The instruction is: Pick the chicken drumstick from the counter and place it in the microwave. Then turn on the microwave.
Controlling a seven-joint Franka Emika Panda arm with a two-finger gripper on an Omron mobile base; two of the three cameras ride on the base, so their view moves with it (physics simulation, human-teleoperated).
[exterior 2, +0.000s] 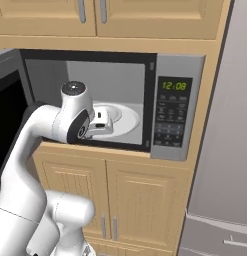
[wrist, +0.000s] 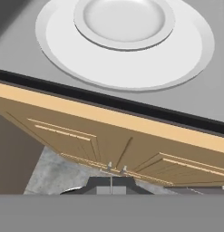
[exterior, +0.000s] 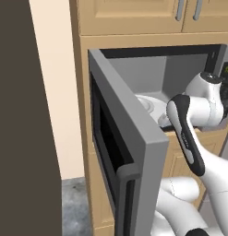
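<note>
The two small dark finger tips of the gripper (wrist: 111,180) stand at the bottom of the hand view, pressed together with nothing visible between them. Beyond them, in that view, lie the light wooden cabinet doors (wrist: 131,154) under the wide built-in grey-framed microwave (exterior 2: 177,107), then the dark front lip of its cavity, then the grey floor inside.

On that floor sits the white round turntable (wrist: 127,59), with a shallow white plate (wrist: 124,20) resting at its middle. The tiny reddish-brown chicken drumstick cannot be made out on the plate, on the turntable or in the gripper; where it lies I cannot tell.

In the left base view the microwave's grey door with its black window (exterior: 129,152) hangs wide open, swung out to the left of the cavity. The white arm (exterior 2: 50,125) reaches up in front of the microwave, its hand at the cavity's mouth, just before the turntable's near edge.

To the right of the cavity is the dark keypad panel (exterior 2: 172,117), its green display reading 12:08. Right of the microwave stands a tall grey refrigerator (exterior 2: 225,125). Above the microwave are more light wooden cabinet doors (exterior 2: 95,15)
</note>
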